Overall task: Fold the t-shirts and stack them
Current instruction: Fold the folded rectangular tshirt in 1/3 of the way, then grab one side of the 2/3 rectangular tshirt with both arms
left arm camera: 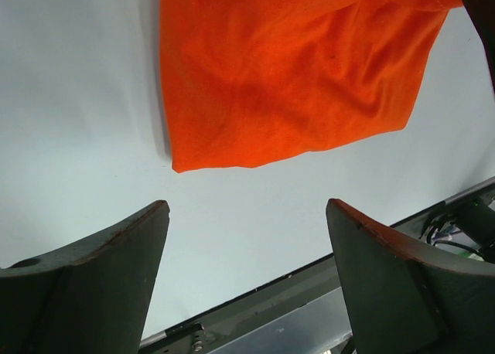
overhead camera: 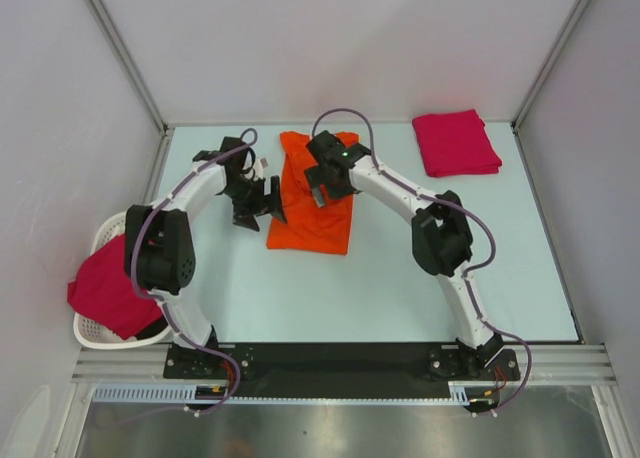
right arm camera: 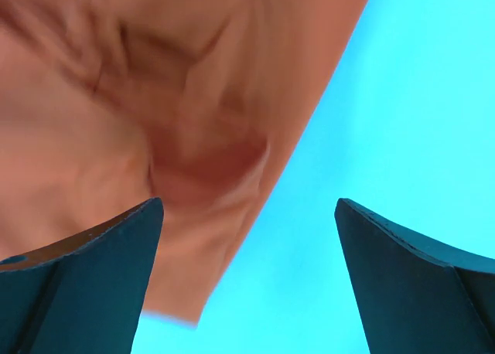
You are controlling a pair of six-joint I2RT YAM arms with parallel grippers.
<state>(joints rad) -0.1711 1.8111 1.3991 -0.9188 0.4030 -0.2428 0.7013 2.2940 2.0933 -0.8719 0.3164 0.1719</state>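
Orange t-shirt [overhead camera: 312, 206] lies partly folded in the middle of the table [overhead camera: 380, 278]. Left gripper [overhead camera: 262, 200] sits just beside its left edge; I see its fingers [left arm camera: 100, 277] spread wide with nothing between them. Right gripper [overhead camera: 322, 183] is over the shirt's far part, fingers [right arm camera: 85, 277] likewise apart, holding nothing. Folded crimson-pink t-shirt [overhead camera: 456, 143] lies at the far right corner. White slatted basket [overhead camera: 92, 333], near left, holds a loose crimson-pink t-shirt [overhead camera: 105, 290] spilling over its rim.
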